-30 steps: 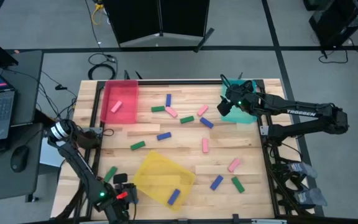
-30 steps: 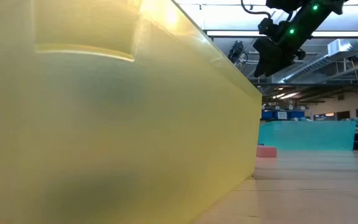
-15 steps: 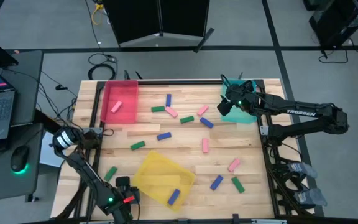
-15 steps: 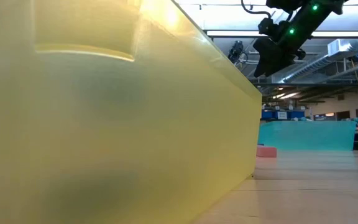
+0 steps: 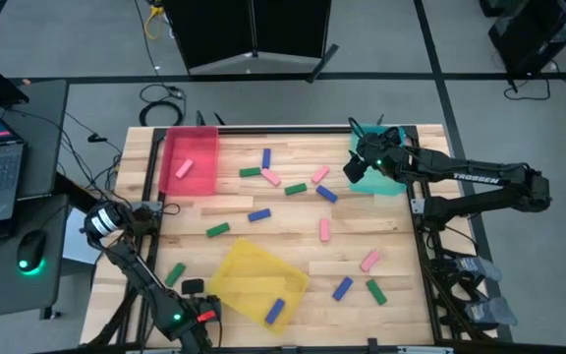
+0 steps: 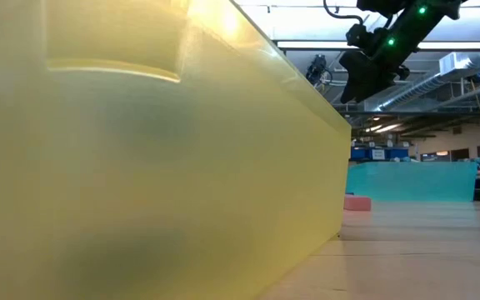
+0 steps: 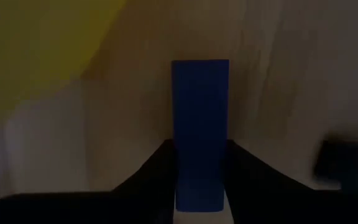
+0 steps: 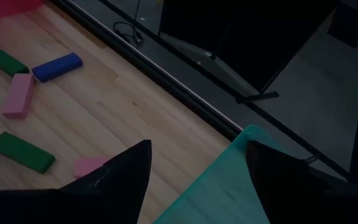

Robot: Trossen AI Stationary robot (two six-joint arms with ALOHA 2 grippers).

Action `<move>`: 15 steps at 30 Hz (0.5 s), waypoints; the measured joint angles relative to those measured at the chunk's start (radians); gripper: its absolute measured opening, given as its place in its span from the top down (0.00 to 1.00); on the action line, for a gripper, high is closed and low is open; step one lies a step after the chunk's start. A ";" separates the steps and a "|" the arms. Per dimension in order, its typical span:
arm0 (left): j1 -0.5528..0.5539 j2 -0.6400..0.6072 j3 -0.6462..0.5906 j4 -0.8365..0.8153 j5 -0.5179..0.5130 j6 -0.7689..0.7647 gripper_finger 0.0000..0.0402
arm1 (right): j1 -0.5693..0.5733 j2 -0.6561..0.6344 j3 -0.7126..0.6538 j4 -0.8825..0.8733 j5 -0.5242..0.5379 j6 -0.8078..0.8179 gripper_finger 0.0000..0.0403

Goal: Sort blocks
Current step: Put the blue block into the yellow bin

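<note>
From above, the left gripper (image 5: 197,295) sat beside the yellow tray (image 5: 256,279), while blocks (image 5: 324,229) lay scattered across the table (image 5: 283,218). Its wrist view showed the fingers (image 7: 157,169) gripping a blue block (image 7: 199,134). The right gripper (image 5: 354,169) hung over the teal tray (image 8: 225,186), fingers spread, holding nothing.

Left pincer (image 7: 197,180) low at the table's near edge, fingers closed in; right pincer (image 8: 197,180) raised, spread.
</note>
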 joint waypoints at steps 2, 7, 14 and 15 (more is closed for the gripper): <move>-0.005 -0.029 0.043 -0.060 -0.001 -0.001 0.74 | 0.000 0.000 0.000 0.000 0.000 -0.005 0.33; -0.017 -0.112 0.179 -0.201 -0.078 0.003 0.74 | 0.000 0.000 0.000 0.000 -0.001 -0.011 0.34; 0.086 -0.174 0.256 -0.290 -0.458 0.052 0.74 | 0.000 0.000 0.000 0.035 -0.005 -0.008 0.34; 0.115 -0.169 0.247 -0.302 -0.463 0.052 0.74 | 0.001 0.000 0.000 0.038 -0.008 -0.008 0.35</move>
